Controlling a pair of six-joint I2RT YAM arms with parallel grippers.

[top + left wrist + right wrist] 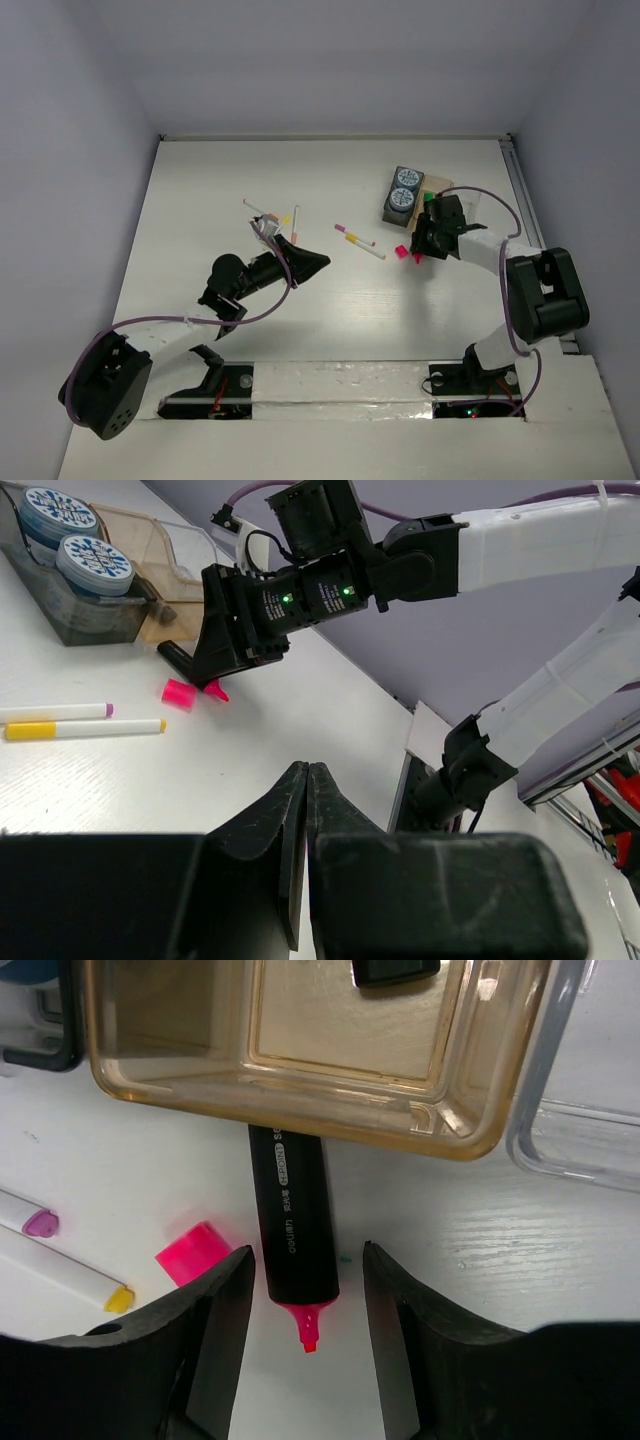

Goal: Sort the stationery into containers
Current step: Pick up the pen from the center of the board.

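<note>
Left gripper [306, 775]: jaws pressed together, nothing held, and well apart from the work. Two white pens [360, 241] lie loose on the table between your arms. The pink cap [192, 1253] lies just left of the black highlighter [292, 1210]. Right gripper [305, 1260]: jaws parted on either side of the barrel, not gripping it. The highlighter's long axis runs straight away from the wrist, with the pink nib nearest it and the far end hidden at the tan tray [300, 1095] wall. Judgement: your right arm is nearer, and closing would pinch across the barrel.
</note>
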